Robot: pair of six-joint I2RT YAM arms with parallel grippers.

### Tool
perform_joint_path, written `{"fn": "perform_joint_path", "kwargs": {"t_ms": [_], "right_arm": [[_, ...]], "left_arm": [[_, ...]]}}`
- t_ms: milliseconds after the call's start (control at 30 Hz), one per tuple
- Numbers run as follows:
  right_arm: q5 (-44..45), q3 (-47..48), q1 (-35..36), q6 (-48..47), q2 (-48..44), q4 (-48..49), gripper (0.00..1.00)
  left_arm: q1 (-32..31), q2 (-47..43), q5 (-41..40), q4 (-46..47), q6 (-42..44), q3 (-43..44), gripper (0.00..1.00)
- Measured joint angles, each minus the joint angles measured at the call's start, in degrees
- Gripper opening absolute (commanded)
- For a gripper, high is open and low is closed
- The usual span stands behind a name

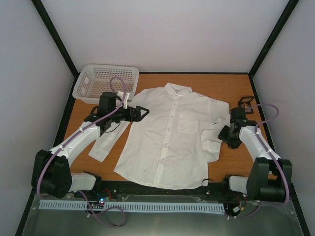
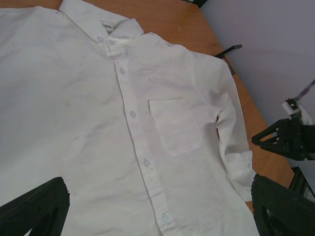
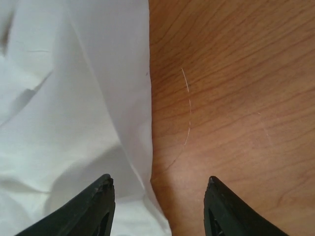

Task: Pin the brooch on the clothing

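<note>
Top: shirt [image 1: 170, 137] flat on table [image 1: 206, 81]; basket [image 1: 105, 82] at 10 o'clock, black frame [image 1: 246, 102] at 2 o'clock. Left wrist: left gripper [image 2: 158, 189] spread wide over the shirt, empty. Right wrist: right gripper [image 3: 158, 179] parted, empty, straddling the shirt's edge. The brooch cannot be made out.

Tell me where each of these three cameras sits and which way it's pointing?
Top external: fixed above and behind the arms, looking down at the table, shirt and basket; both arms show.
Left wrist: on the left arm, looking across the shirt's pocket toward the right arm; the left fingers, open, fill the bottom corners.
Right wrist: on the right arm, looking down at the shirt's edge and table; the right fingers, open, show below.
Shared: top and left wrist both show the pocket and right arm.
</note>
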Motion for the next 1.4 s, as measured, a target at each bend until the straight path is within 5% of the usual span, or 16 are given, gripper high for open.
{"fn": "perform_joint_path", "kwargs": {"t_ms": [167, 367, 600, 833, 1233, 1400], "right_arm": [[-0.9, -0.6, -0.5, -0.9, 8.1, 3.7, 0.25], [6.6, -1.1, -6.2, 1.7, 11.7, 4.2, 0.17], [16.1, 0.2, -13.2, 2.2, 8.9, 4.1, 0.58], [6.4, 1.4, -13.2, -1.7, -3.7, 3.8, 0.99], [-1.0, -6.2, -17.0, 3.3, -0.9, 7.3, 0.94], [-1.3, -14.7, -20.5, 14.2, -11.7, 3.0, 0.87]], "left_arm": [[0.0, 0.0, 0.2, 0.0, 0.0, 0.0, 1.00], [0.0, 0.0, 0.2, 0.0, 0.0, 0.0, 1.00], [0.0, 0.0, 0.1, 0.0, 0.0, 0.0, 1.00], [0.0, 0.2, 0.2, 0.0, 0.0, 0.0, 1.00], [0.2, 0.2, 0.3, 0.0, 0.0, 0.0, 1.00], [0.2, 0.2, 0.3, 0.0, 0.0, 0.0, 1.00]]}}
